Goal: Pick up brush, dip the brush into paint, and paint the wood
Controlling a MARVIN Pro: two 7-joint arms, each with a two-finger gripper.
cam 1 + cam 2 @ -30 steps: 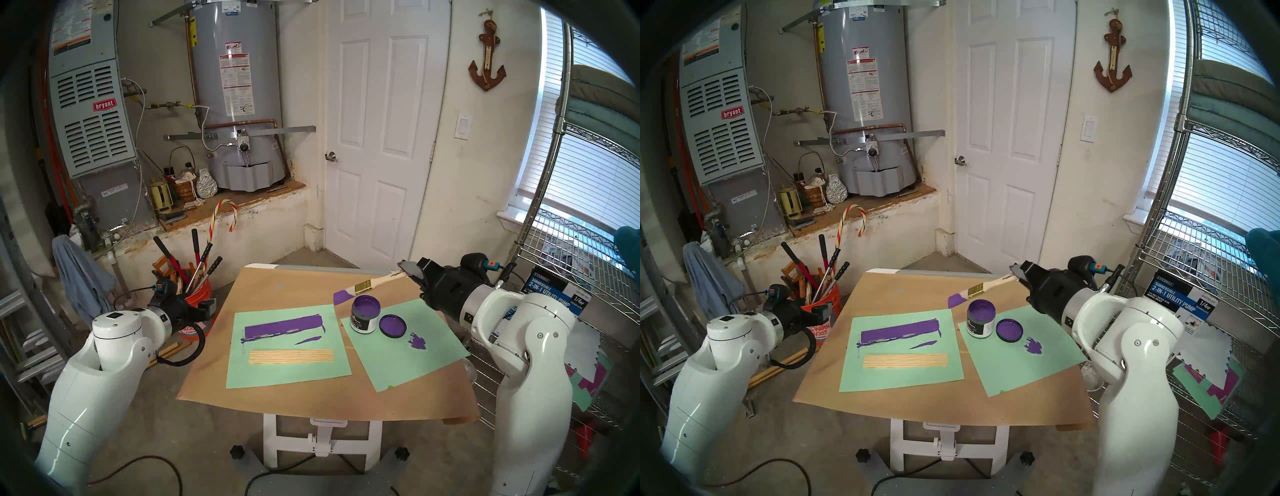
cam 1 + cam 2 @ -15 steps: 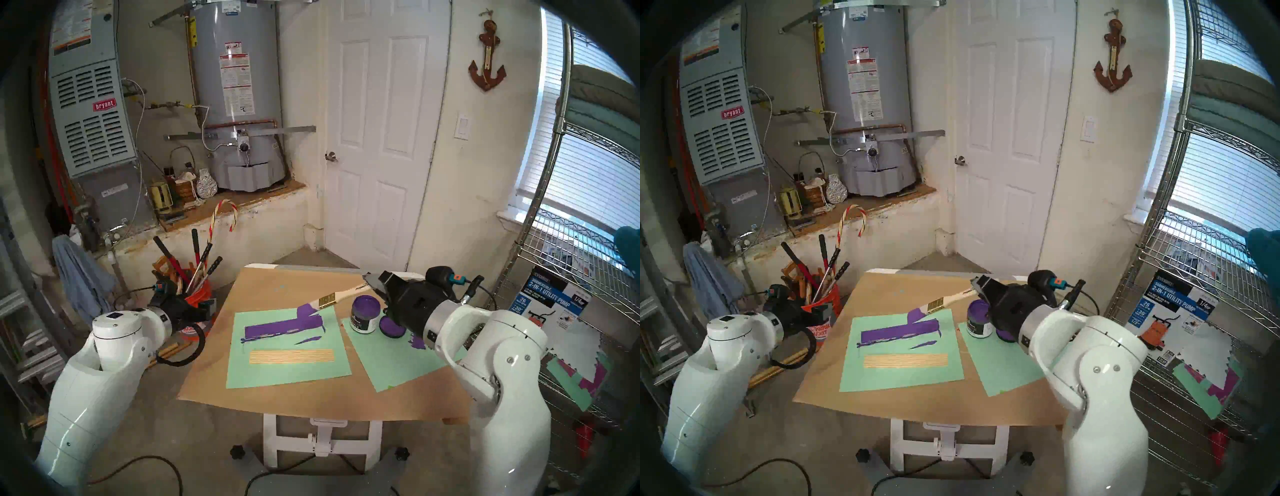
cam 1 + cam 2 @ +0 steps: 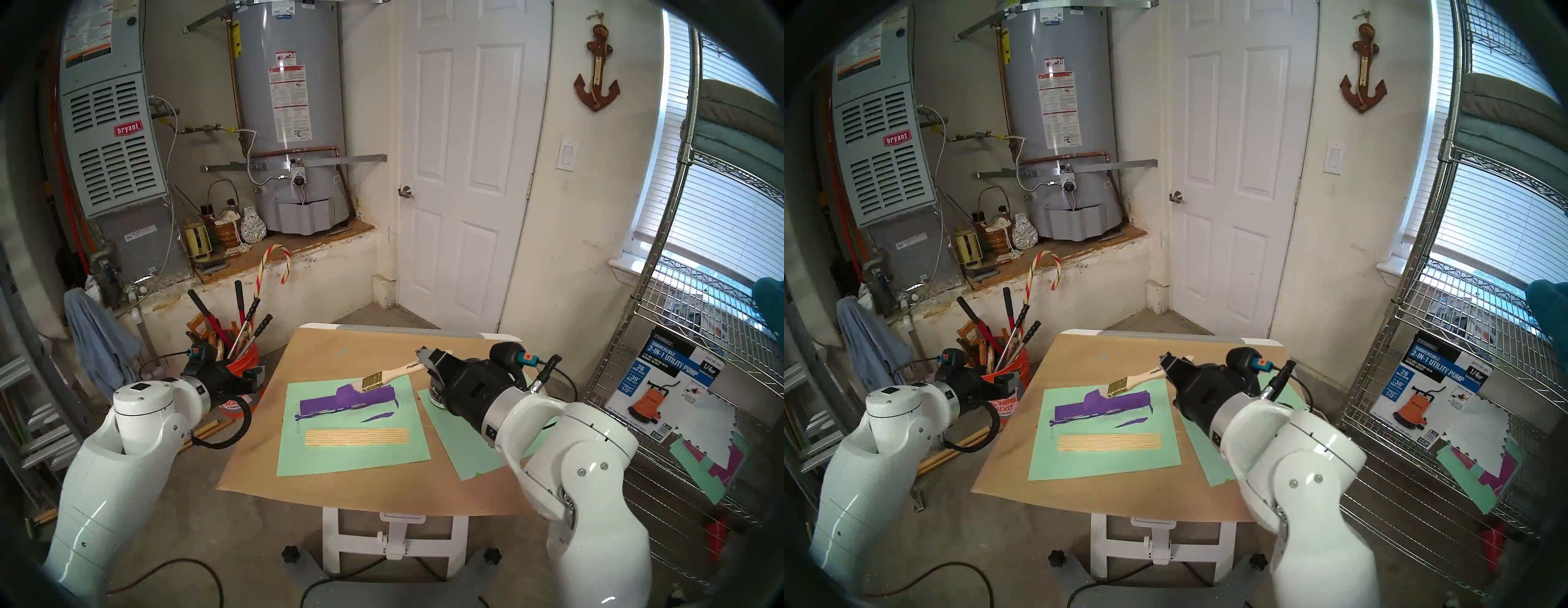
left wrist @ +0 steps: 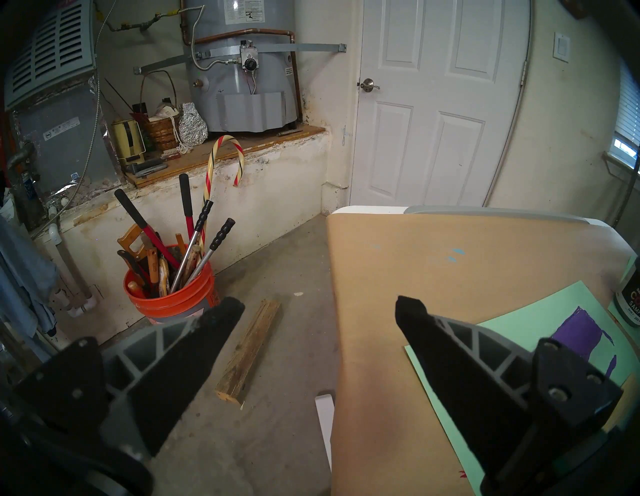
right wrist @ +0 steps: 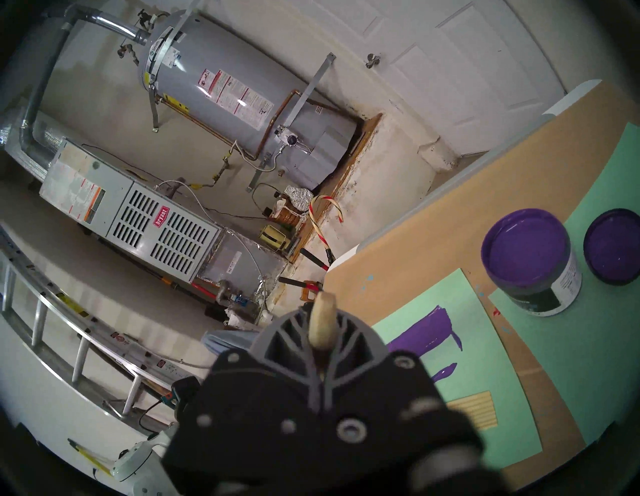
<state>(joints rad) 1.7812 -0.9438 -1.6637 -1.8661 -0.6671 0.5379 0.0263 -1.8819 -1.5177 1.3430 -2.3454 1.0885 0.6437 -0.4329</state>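
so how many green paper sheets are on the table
2: one green sheet lies mid-table under the wood, the other green sheet to its right, partly hidden by the right arm. More could be hidden.

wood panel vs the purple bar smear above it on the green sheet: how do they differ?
The wood is bare tan, the purple smear glossy purple. The wood is ribbed with clean straight edges; the smear is flat paint with ragged streaky edges. The smear lies farther from the robot, under the brush. Both are long bars on the same green sheet.
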